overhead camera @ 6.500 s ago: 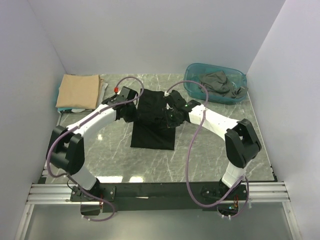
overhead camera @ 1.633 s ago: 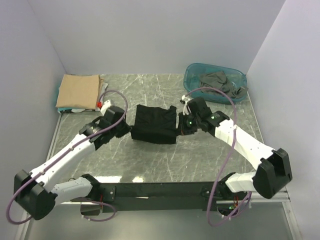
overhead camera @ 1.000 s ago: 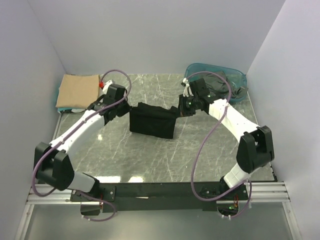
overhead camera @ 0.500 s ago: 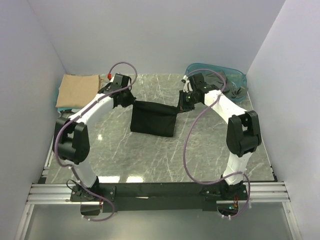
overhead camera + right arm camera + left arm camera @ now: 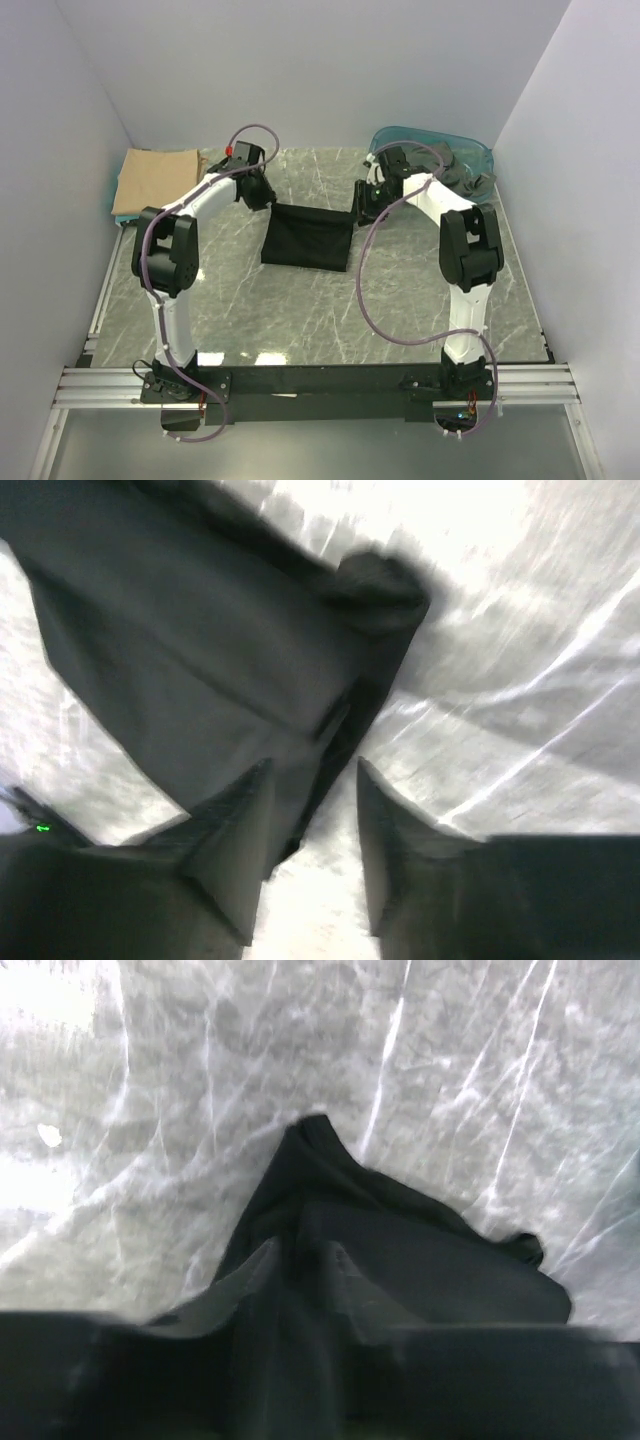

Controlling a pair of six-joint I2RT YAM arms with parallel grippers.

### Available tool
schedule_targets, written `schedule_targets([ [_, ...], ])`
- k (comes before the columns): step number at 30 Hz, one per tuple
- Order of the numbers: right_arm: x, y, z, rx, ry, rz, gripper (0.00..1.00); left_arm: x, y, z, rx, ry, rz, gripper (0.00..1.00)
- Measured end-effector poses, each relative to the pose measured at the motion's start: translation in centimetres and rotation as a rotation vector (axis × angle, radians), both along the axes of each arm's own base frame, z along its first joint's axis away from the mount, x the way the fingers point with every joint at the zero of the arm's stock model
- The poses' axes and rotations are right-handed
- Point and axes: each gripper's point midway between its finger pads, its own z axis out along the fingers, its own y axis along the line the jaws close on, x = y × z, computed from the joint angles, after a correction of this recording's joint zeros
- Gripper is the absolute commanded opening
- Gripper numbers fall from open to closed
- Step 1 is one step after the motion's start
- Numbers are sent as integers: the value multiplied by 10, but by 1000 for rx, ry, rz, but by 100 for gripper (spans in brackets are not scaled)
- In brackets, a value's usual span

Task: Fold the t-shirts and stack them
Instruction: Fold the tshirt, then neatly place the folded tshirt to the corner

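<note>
One black t-shirt (image 5: 308, 238): folded to a rough rectangle mid-table, a little toward the far side. Its near edge lies on the marble, and its far edge runs straight between the two grippers.
Far-left corner: just let go by the left gripper (image 5: 268, 200). In the left wrist view the fingers (image 5: 262, 1278) stand close together, with black cloth filling the gap and fanning out beyond the tips.
Far-right corner: just let go by the right gripper (image 5: 360, 207). The blurred right wrist view shows a bunched fold of the shirt running in between the fingertips (image 5: 235, 830), with bright marble beside it.
Arms: both rise from the near edge and bend inward, the left wrist at the shirt's left and the right wrist at its right.
Tan t-shirt (image 5: 155, 178): folded flat in the far-left corner, well apart from the black one.
Dark grey t-shirt (image 5: 466, 176): crumpled in the teal tub (image 5: 472, 147) at the far right, part of it draped over the rim. The right arm hides part of both.
Table (image 5: 300, 320): grey-green marble with pale veins, with plain pale panels on three sides.
</note>
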Motion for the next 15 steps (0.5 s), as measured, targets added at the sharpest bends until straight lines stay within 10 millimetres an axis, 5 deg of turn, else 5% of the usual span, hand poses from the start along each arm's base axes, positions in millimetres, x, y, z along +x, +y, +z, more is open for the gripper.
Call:
schedule_targets([
  [1,5,-1,1,-1,-11,0,69,2,1,-1,-1,1,-7,99],
  [7,14,0,30,34,-110,17,77,1,0,5,-46,-7,-26,99],
  [11,-14,4,54,81,-158,47,80,-24,-4,20,-88,-20,-60,100],
  [15,-46,29,67,166,-187,103,83,-44,-18,41,-154,-76,-125,99],
])
